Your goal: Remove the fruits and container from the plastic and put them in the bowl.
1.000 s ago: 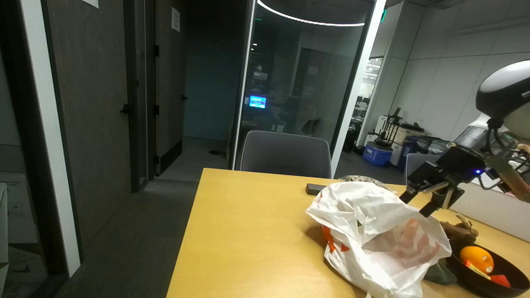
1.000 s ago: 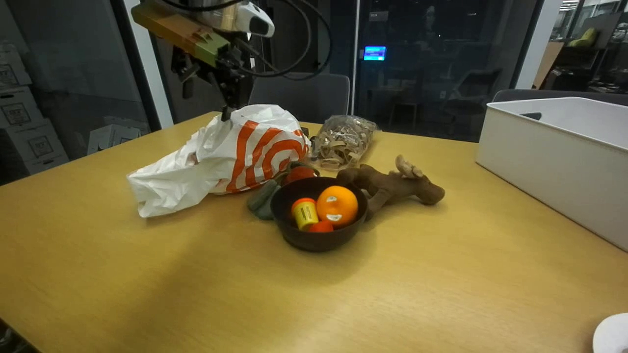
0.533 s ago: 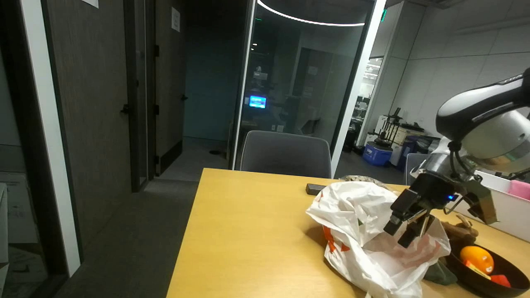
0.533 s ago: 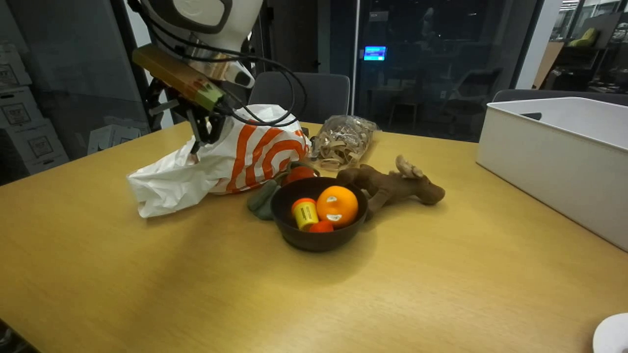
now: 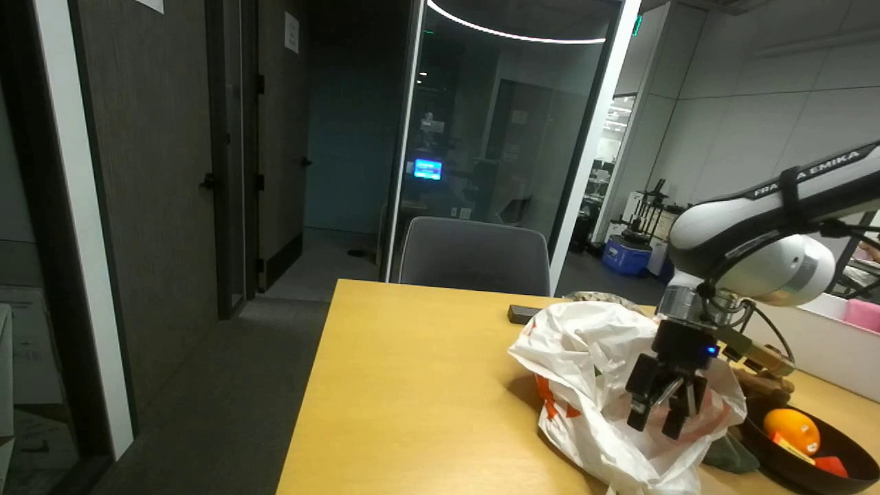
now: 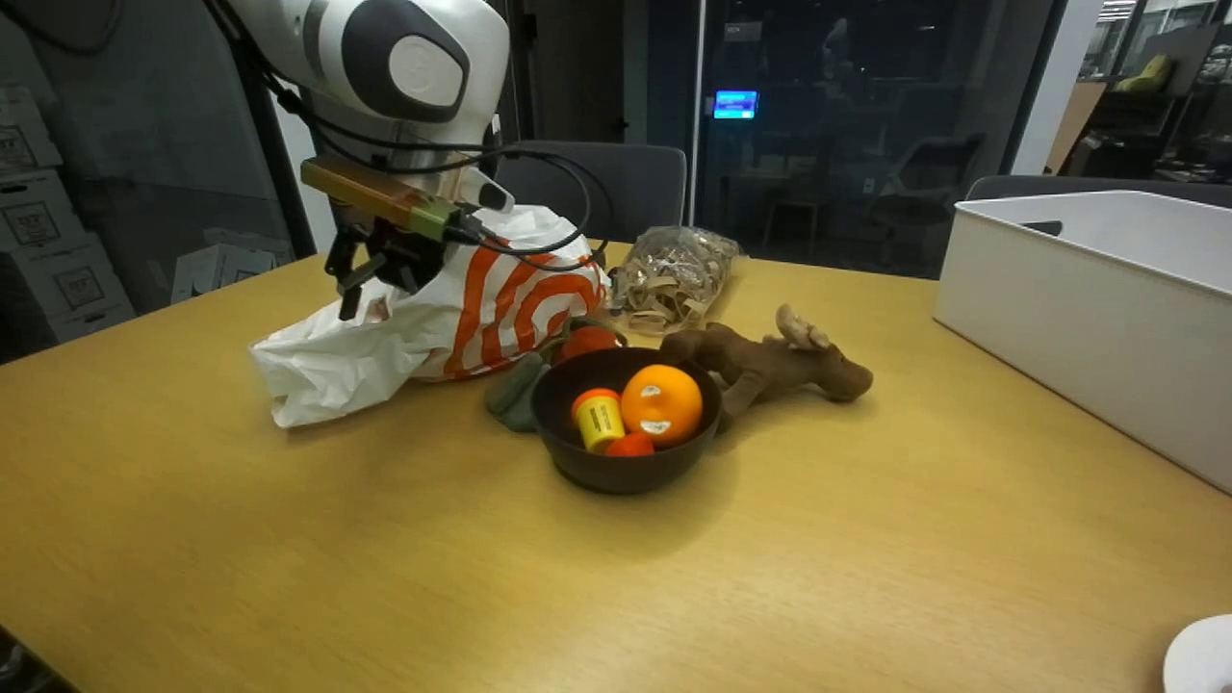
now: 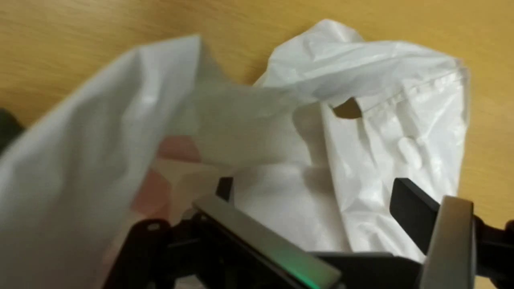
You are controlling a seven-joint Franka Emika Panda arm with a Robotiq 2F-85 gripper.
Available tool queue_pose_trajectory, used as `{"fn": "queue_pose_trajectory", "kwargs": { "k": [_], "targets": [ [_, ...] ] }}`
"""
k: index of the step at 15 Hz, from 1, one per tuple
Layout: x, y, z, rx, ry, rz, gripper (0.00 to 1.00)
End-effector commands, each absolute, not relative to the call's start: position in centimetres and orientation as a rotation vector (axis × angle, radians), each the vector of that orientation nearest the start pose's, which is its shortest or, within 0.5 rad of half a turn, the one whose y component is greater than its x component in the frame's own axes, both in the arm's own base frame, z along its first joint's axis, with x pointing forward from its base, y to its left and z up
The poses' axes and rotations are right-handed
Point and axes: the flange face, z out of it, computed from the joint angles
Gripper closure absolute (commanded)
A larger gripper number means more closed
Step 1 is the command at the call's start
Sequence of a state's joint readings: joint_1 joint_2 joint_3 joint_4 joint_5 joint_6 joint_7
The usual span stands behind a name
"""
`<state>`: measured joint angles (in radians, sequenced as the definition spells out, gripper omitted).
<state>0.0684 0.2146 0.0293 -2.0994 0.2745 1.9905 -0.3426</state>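
- Plastic bag [image 6: 438, 332] (white, wrinkled, w/ orange-red print): is lying on its side on the table [image 6: 866, 568]; I'm making out a small green patch [image 5: 597, 371] btwn its folds in an exterior view.
- Bag mouth [image 7: 277, 140]: is gaping in the wrist view, w/ reddish print showing thru the film.
- Gripper [image 5: 656, 421]: is hanging over the mouth, pointing down in both exterior views; its jaws are standing wide apart, bag film showing btwn the fingers [image 7: 413, 212]. Can't tell if the tips are touching it.
- Bowl [image 6: 626, 474] (dark, round): is resting on the table near the bag's printed side.
- In bowl: an orange fruit [image 6: 661, 399] w/ white stickers is sitting just beside a yellow container [image 6: 599, 423] w/ red-orange lid; a red-orange obj. [image 6: 630, 445] is lying lower, partly hidden by the rim.
- Around bowl: a grey-green soft item [image 6: 517, 393] is lying just beside it, bag side; a reddish round form [image 6: 589, 340] is peeking out behind, partly hidden; a brown plush moose [image 6: 770, 368] is lying just beside it, opp. side.
- Farther out: a clear bag of tan pieces [image 6: 679, 279] & a small dark oblong obj. [image 5: 522, 314] are lying near the plastic bag; a white bin [image 6: 1078, 308] is standing well apart, a pink item [image 5: 863, 315] showing over its rim.
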Motion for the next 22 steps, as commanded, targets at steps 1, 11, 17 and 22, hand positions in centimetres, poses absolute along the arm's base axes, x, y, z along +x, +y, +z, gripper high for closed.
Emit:
{"fn": "queue_pose_trajectory", "kwargs": {
  "k": [1, 11, 17, 22],
  "targets": [
    [55.9, 8.3, 29.3, -2.991, -0.338, 0.278, 0.0],
    [59.1, 7.3, 28.5, -3.449, -0.124, -0.193, 0.0],
    [60.9, 8.0, 28.7, -3.426, 0.17, -0.453, 0.0],
    [63.1, 7.9, 28.9, -3.296, 0.307, -0.555, 0.0]
  ]
}}
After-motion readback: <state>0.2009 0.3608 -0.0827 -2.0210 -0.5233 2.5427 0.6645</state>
